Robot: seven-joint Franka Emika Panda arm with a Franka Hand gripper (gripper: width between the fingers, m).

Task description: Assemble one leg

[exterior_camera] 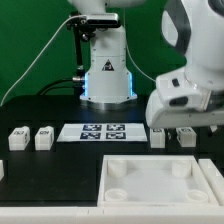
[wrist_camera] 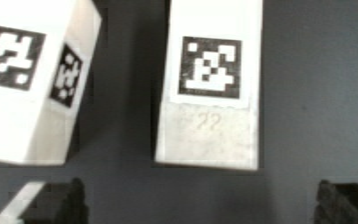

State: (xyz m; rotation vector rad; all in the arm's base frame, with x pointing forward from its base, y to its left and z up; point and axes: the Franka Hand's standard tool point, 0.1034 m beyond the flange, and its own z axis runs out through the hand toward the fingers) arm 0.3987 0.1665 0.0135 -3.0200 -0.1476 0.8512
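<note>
White tabletop (exterior_camera: 150, 198) nearest exterior camera, corner holes up. Behind it, marker board (exterior_camera: 103, 131). Spare legs (exterior_camera: 18, 139) toward exterior view's left, well apart from arm. Gripper (wrist_camera: 202, 203) spread wide, pinching nothing, hovers over two tagged legs toward exterior view's right. Wrist view: target leg (wrist_camera: 211, 95) flat on dark table, in line with gap between dark fingertips (wrist_camera: 48, 203), untouched by either. Neighbour leg (wrist_camera: 37, 85) just beside it, tilted, not touching.

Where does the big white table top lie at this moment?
In the exterior view the table top lies nearest the camera, toward the view's right, just in front of the two white legs under the open gripper.
</note>
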